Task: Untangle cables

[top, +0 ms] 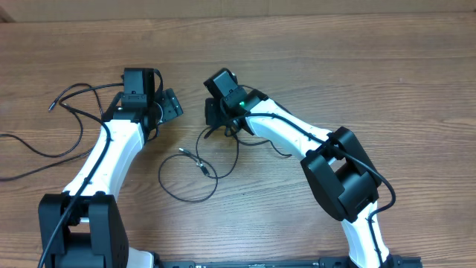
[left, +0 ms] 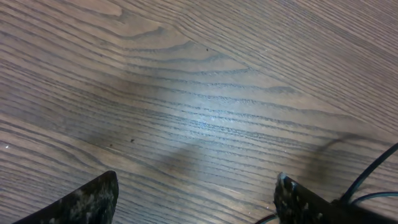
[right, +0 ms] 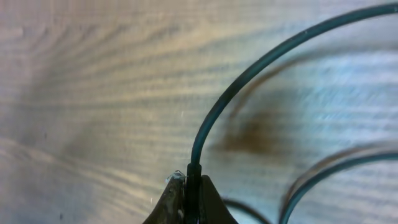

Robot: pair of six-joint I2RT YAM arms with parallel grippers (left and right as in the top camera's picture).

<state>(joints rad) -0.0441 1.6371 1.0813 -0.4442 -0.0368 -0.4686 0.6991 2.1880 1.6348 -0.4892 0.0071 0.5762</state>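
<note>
**Overhead and two wrist views of two white-and-black robot arms at a brown wood-grain worktop (top: 335, 45).**

- **Left arm (top: 111, 156):** The left jaws stand wide apart over bare wood and hold nothing. In the left wrist view their dark fingertips (left: 93, 199) sit at the lower corners of the picture. A thin black strand (left: 373, 171) passes just beside the right-hand tip.
- **Right arm (top: 290, 130):** The right jaws are pressed together on a thin black cable (right: 249, 71). It rises from between the tips and arcs away to the right above the wood.
- **Middle of the worktop:** The thin, flexible black cables lie in two places. Near the middle, just below the right jaws, one cable forms a large open loop (top: 162, 182). Small silver-grey plug tips (top: 192, 158) lie at its upper edge, and a strand leads up from the loop towards the right jaws.
- **Left of the worktop:** Further cable strands (top: 73, 89) curve across the wood beside the left arm. Which strands are joined cannot be told.
</note>
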